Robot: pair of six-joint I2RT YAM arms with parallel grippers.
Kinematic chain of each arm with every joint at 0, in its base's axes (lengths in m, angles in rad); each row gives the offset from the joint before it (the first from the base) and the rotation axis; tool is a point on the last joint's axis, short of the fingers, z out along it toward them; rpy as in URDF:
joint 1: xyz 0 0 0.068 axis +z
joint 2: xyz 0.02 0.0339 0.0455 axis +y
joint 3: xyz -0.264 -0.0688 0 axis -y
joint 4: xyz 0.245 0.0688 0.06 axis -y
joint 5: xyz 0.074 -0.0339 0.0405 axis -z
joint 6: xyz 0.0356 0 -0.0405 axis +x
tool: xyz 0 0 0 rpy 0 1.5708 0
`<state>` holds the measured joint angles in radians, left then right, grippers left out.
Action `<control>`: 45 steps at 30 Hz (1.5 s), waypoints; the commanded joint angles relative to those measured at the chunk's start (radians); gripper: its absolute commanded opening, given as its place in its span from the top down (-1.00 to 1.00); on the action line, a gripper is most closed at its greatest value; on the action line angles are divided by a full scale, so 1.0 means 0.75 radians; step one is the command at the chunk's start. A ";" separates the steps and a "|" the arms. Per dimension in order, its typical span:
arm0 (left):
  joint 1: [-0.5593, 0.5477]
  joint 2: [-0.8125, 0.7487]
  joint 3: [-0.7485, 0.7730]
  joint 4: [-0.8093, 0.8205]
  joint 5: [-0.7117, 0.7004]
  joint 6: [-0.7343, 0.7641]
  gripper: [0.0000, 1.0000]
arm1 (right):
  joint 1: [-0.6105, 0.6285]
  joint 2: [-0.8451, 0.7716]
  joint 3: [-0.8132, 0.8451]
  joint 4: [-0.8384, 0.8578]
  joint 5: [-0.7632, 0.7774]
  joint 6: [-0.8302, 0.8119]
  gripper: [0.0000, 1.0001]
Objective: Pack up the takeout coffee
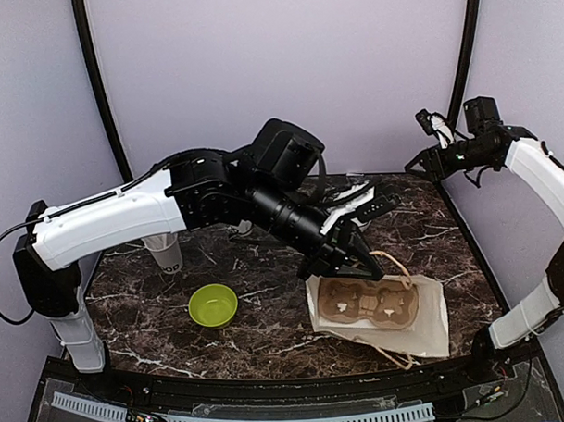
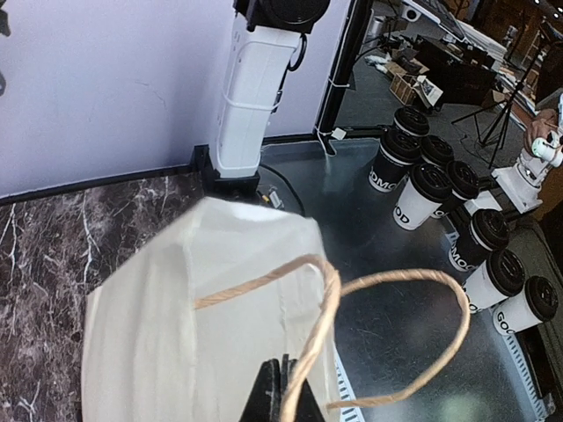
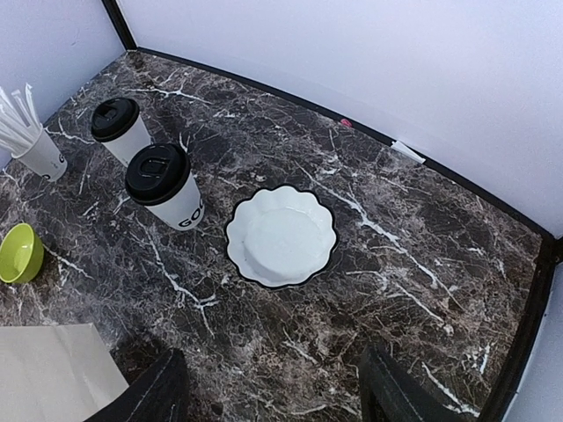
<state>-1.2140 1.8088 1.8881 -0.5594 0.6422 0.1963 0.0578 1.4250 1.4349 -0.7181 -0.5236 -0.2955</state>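
Two white coffee cups with black lids stand at the back left of the table in the right wrist view, one [image 3: 120, 129] behind the other [image 3: 167, 186]. The left arm hides them in the top view. My left gripper [image 1: 360, 255] is shut on the twine handle [image 2: 321, 308] of an open white paper bag [image 1: 427, 328]; its jaws [image 2: 286, 389] pinch the twine. A brown cardboard cup carrier [image 1: 369, 302] lies inside the bag. My right gripper [image 1: 421, 162] hangs high at the back right, open and empty [image 3: 277, 400].
A white scalloped plate [image 3: 281, 236] lies near the cups. A cup of white straws [image 3: 37, 148] and a lime-green bowl [image 1: 213, 305] are at the left. Several more lidded cups [image 2: 420, 189] stand beyond the table. The right arm's base [image 2: 251, 97] is beside the bag.
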 commanded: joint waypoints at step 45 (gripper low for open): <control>0.345 0.367 0.510 0.054 -0.112 -0.274 0.95 | -0.040 -0.005 0.066 -0.113 0.105 -0.040 -0.35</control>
<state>-0.9947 2.0857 2.2307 -0.5732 0.4706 0.0387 0.0360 1.4014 1.4494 -0.8097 -0.4622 -0.3271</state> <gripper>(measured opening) 0.024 0.675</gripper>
